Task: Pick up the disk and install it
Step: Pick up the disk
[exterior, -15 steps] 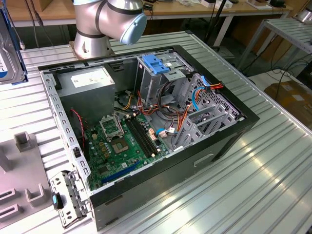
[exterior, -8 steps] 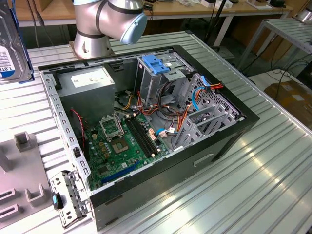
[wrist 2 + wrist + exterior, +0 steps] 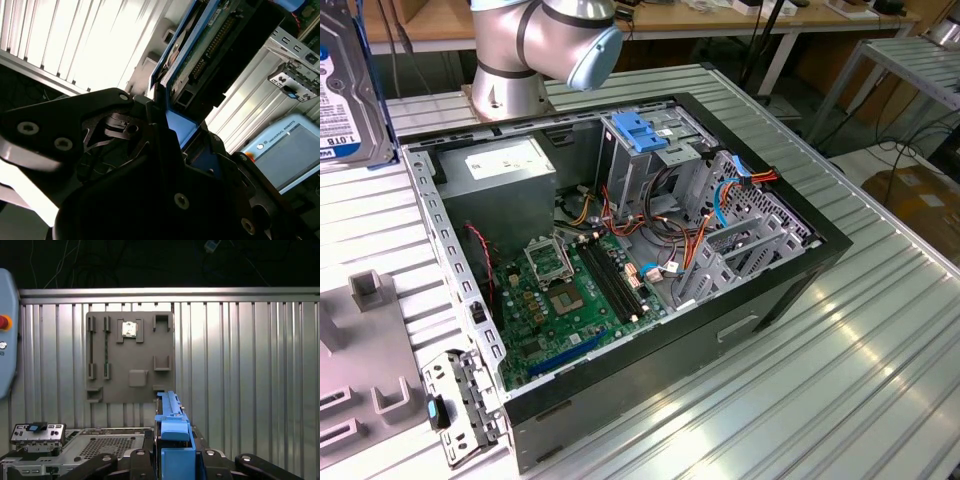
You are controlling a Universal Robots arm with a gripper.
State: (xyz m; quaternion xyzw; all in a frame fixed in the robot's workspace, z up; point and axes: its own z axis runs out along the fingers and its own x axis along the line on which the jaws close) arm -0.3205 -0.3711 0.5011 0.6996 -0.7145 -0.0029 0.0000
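The disk (image 3: pixel 345 90) stands upright in the air at the exterior view's far left, its white and blue label facing the camera, above the ribbed table beside the open computer case (image 3: pixel 800 265). In the first wrist view the disk (image 3: pixel 169 412) appears edge-on with its blue side rail rising between the black fingers of my gripper (image 3: pixel 172 455). In the second wrist view the gripper (image 3: pixel 175 135) is clamped on that blue rail, and the disk's (image 3: pixel 220 45) circuit-board side extends away from it. The gripper is shut on the disk.
The case lies open with a motherboard (image 3: pixel 570 290), a grey power-supply box (image 3: pixel 505 165) and a metal drive cage topped by a light-blue bracket (image 3: pixel 640 130). The arm's base (image 3: pixel 540 50) stands behind. A grey fixture plate (image 3: pixel 130 360) and a teach pendant (image 3: pixel 290 150) lie on the table.
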